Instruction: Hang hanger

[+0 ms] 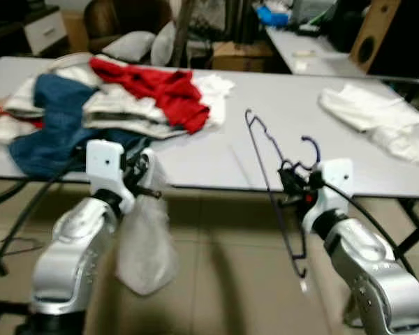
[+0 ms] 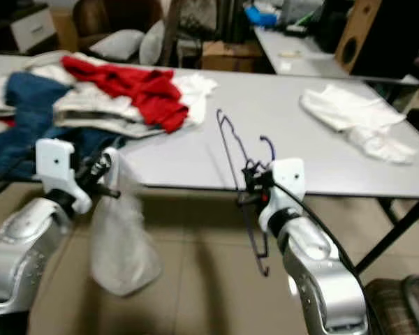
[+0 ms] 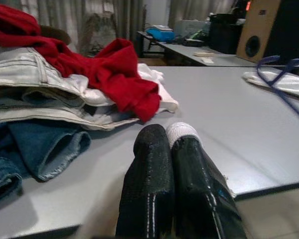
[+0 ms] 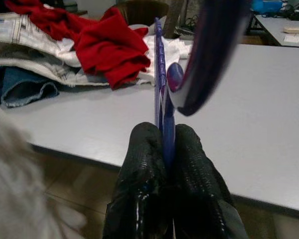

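Right fingers clamped on thin purple wire hanger; left fingers pinching limp white cloth.

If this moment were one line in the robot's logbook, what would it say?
right gripper: shut on purple hanger | left gripper: shut on white cloth | both before grey table | hanger not yet hung

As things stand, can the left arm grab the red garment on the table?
Probably not: the left end effector is shut on a pale garment hanging off it. The red garment lies further back on the table, nothing between.
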Robot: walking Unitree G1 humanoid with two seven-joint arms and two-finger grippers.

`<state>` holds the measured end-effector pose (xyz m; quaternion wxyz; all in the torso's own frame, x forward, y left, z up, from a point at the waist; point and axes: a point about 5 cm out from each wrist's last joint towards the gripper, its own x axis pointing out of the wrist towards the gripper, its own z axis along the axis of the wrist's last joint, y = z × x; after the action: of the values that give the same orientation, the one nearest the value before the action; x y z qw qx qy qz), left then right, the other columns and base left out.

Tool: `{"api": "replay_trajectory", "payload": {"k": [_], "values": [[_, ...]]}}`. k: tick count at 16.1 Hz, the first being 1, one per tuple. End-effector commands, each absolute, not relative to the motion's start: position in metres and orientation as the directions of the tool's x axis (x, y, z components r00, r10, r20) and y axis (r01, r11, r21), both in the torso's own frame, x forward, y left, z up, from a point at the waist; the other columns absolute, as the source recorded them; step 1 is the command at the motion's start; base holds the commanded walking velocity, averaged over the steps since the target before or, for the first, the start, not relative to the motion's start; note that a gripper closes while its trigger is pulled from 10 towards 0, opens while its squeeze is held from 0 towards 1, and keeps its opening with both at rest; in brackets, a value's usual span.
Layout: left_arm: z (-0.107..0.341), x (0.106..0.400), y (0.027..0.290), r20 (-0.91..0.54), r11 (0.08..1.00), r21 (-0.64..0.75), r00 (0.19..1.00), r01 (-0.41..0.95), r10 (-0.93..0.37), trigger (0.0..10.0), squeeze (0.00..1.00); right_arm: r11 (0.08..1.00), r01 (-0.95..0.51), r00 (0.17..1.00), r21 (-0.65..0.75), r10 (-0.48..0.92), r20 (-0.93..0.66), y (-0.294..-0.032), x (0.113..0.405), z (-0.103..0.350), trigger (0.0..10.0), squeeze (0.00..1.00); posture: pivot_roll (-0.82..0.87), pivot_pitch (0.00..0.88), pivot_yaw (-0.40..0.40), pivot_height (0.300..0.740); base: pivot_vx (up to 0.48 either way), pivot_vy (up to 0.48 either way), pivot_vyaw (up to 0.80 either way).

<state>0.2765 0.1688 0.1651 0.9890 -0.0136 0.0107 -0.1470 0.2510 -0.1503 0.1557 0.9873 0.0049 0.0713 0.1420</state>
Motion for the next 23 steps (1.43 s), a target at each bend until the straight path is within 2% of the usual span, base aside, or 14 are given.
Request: {"api": "replay_trajectory", "payload": {"k": [1,4,7,10,11,13,15,17,19,21,22,23], "values": [[0.173,0.278,0.162,0.032,0.948,-0.042,0.949,0.314,-0.313,10.0,0.00,0.958,-0.287,0.951,0.015,0.287,-0.116,-0.153,0.252,0.161,10.0,0.00,0.04,0.000,-0.001,0.740,0.000,0.000,0.00],[0.180,0.284,0.162,0.051,0.945,-0.038,0.945,0.325,-0.323,10.0,0.00,0.929,-0.366,0.928,-0.047,0.360,-0.095,-0.151,0.252,0.168,10.0,0.00,0.04,0.000,-0.006,0.740,0.338,0.000,0.00],[0.191,0.297,0.166,0.081,0.938,-0.023,0.936,0.345,-0.342,10.0,0.00,0.862,-0.491,0.871,-0.124,0.482,-0.098,-0.161,0.249,0.179,10.0,0.00,0.04,0.000,-0.008,0.740,0.397,0.000,0.00],[0.206,0.313,0.165,0.114,0.928,0.003,0.922,0.372,-0.369,10.0,0.00,0.743,-0.637,0.770,-0.205,0.616,-0.165,-0.170,0.239,0.188,10.0,0.00,0.03,0.000,-0.007,0.740,0.429,0.000,0.00],[0.211,0.319,0.164,0.120,0.921,0.023,0.913,0.390,-0.389,10.0,0.00,0.677,-0.696,0.718,-0.240,0.662,-0.216,-0.174,0.235,0.191,10.0,0.00,0.03,0.000,-0.009,0.740,0.424,0.000,0.00],[0.216,0.327,0.161,0.131,0.912,0.035,0.903,0.408,-0.409,10.0,0.00,0.602,-0.764,0.646,-0.232,0.720,-0.256,-0.176,0.228,0.195,10.0,0.00,0.04,0.000,-0.016,0.740,0.431,0.000,0.00],[0.227,0.337,0.154,0.157,0.894,0.051,0.880,0.446,-0.448,10.0,0.00,0.472,-0.862,0.506,-0.184,0.814,-0.284,-0.172,0.215,0.201,10.0,0.00,0.04,0.000,-0.018,0.740,0.429,0.000,0.00],[0.247,0.350,0.144,0.202,0.866,0.083,0.843,0.493,-0.499,10.0,0.00,0.377,-0.915,0.403,-0.143,0.872,-0.278,-0.166,0.211,0.208,10.0,0.00,0.05,0.000,-0.035,0.740,0.429,0.000,0.00],[0.269,0.360,0.136,0.253,0.840,0.110,0.802,0.532,-0.541,10.0,0.00,0.312,-0.940,0.341,-0.139,0.888,-0.309,-0.159,0.212,0.206,10.0,0.00,0.05,0.000,-0.042,0.740,0.431,0.000,0.00],[0.306,0.368,0.131,0.331,0.815,0.143,0.749,0.562,-0.574,10.0,0.00,0.279,-0.949,0.313,-0.147,0.886,-0.343,-0.151,0.220,0.202,10.0,0.00,0.06,0.000,-0.040,0.740,0.433,0.000,0.00],[0.347,0.366,0.132,0.427,0.790,0.152,0.681,0.594,-0.594,10.0,0.00,0.270,-0.947,0.319,-0.176,0.867,-0.384,-0.146,0.233,0.196,10.0,0.00,0.06,0.000,-0.034,0.740,0.431,0.000,0.00],[0.360,0.363,0.133,0.455,0.778,0.169,0.652,0.605,-0.606,10.0,0.00,0.283,-0.936,0.344,-0.208,0.853,-0.393,-0.145,0.241,0.196,10.0,0.00,0.06,0.000,-0.034,0.740,0.428,0.000,0.00]]}}
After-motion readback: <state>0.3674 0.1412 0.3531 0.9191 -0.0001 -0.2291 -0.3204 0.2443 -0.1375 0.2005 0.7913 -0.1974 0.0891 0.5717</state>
